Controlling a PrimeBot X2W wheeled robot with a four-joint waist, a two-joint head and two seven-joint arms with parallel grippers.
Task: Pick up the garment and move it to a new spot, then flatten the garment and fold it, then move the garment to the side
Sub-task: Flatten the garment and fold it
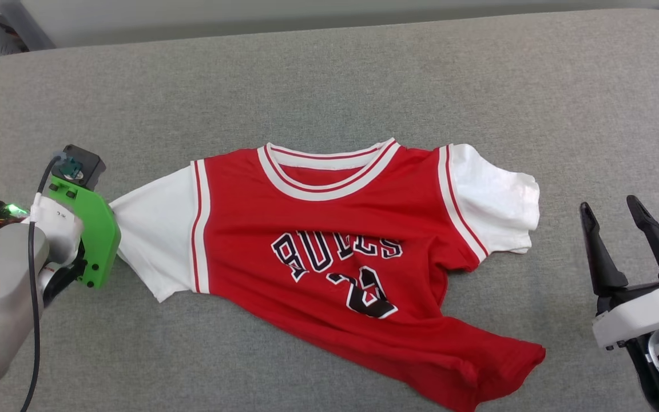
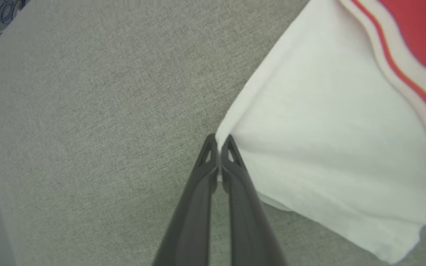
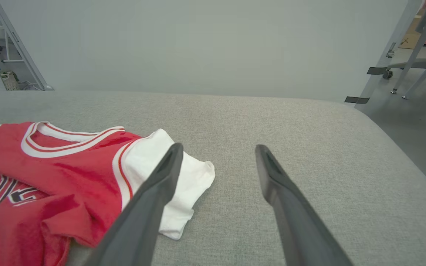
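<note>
Grey woven surface [image 1: 329,74], with a pale wall [image 3: 198,44] behind it. Chair legs on castors [image 3: 416,59] stand on the floor past its far right corner.

Garment [image 1: 329,240]: red shirt with white short sleeves, striped trim and black lettering. It lies front up with the collar toward the far edge, between the two grippers. The upper body is fairly flat. The lower body is twisted and bunched toward the right gripper's side, with the hem corner rumpled.

Left gripper [image 2: 218,142]: fingers pressed together with a sliver of white cloth caught between them. The grip is on the outer edge of the left sleeve [image 2: 327,147], which is drawn to a point at the fingertips and fans out away from them. In the head view the fingers are hidden behind a green bracket [image 1: 92,229] that meets the sleeve end.

Right gripper [image 1: 610,205]: fingers spread wide, nothing between them. The right sleeve [image 1: 495,194] lies near its fingertips, on the side toward the left gripper, and is apart from them in the head view.
</note>
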